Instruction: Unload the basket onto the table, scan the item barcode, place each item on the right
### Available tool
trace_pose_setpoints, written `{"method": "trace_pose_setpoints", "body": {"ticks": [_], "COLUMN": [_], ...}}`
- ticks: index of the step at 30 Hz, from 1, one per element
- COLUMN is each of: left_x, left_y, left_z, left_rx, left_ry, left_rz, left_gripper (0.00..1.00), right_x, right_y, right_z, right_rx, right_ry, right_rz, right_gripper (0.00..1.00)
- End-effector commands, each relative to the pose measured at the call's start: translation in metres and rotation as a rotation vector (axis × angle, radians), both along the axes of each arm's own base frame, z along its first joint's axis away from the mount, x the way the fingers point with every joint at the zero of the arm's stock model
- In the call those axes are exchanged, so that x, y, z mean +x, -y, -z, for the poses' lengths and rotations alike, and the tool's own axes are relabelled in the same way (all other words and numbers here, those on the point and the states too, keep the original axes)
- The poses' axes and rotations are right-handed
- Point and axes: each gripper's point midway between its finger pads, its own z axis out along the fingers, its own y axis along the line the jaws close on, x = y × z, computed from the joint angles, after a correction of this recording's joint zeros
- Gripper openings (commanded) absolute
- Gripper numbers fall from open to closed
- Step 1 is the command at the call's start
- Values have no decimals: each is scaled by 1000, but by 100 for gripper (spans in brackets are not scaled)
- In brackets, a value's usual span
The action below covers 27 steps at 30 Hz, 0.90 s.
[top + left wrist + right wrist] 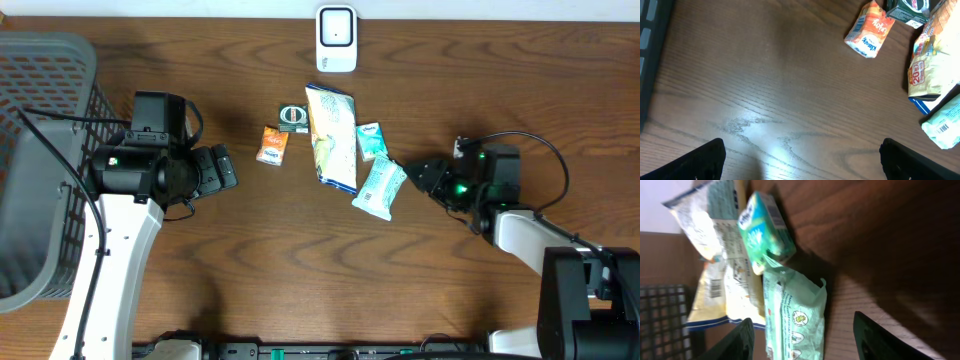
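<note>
A white barcode scanner [337,40] stands at the table's far edge. In front of it lies a cluster of items: an orange packet [272,145], a small dark box [293,118], a large snack bag [332,135], a small green pack [371,140] and a pale green wipes pack [381,188]. My right gripper [415,175] is open at the wipes pack's right end. The wipes pack [795,320] lies between the spread fingers of my right gripper [805,340], with bare wood showing on one side. My left gripper [225,168] is wide open over bare table, left of the orange packet [867,31].
A grey mesh basket [40,170] fills the left edge of the table. In the left wrist view the snack bag [935,55] and the wipes pack [945,120] sit at the right edge. Bare wood lies between the arms at the front.
</note>
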Motion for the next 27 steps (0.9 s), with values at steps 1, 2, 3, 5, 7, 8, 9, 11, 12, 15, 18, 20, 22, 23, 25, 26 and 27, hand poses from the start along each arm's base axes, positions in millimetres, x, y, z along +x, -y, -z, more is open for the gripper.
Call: {"method": "trace_pose_setpoints", "body": {"ticks": [1, 2, 3, 5, 7, 8, 9, 11, 12, 15, 18, 20, 22, 23, 25, 26, 27], "left_x": [-1, -1, -1, -1, -1, -1, -1, -1, -1, -1, -1, -1, -1, -1, -1, -1, -1], "left_y": [-2, -2, -2, -2, -2, -2, -2, -2, -2, -2, -2, -2, -2, -2, -2, -2, -2], "left_z": [0, 0, 0, 0, 0, 0, 0, 0, 0, 0, 0, 0, 0, 0, 0, 0, 0], "left_rx": [0, 0, 0, 0, 0, 0, 0, 0, 0, -1, 0, 0, 0, 0, 0, 0, 0], "left_ry": [-5, -5, -5, -5, -5, -5, -5, -5, -5, -5, -5, -5, -5, -5, -5, -5, -5], "left_rz": [-14, -14, -14, -14, -14, -14, -14, -14, -14, -14, -14, -14, -14, -14, -14, -14, -14], "left_gripper": [98, 98, 98, 98, 98, 98, 97, 98, 98, 98, 98, 98, 98, 98, 98, 98, 98], "right_x": [4, 3, 2, -1, -3, -3, -4, -4, -4, -4, -4, -5, -4, -4, -2, -1, 0], "right_y": [1, 1, 1, 1, -1, -3, -5, -8, -8, -9, -10, -11, -14, -15, -17, -18, -18], "right_z": [5, 8, 11, 17, 18, 18, 18, 17, 17, 18, 18, 17, 16, 16, 13, 12, 11], "right_rx": [-100, -126, -147, -188, -198, -199, -199, -199, -199, -202, -200, -199, -197, -196, -193, -192, -191], "right_ry": [11, 2, -5, -23, -24, -23, -20, -17, -17, -16, -17, -16, -9, -5, 11, 18, 23], "right_rz": [32, 40, 45, 53, 49, 44, 38, 32, 32, 30, 28, 25, 20, 17, 12, 12, 13], "right_gripper": [58, 58, 58, 59, 59, 59, 59, 59, 59, 59, 59, 61, 63, 63, 68, 68, 69]}}
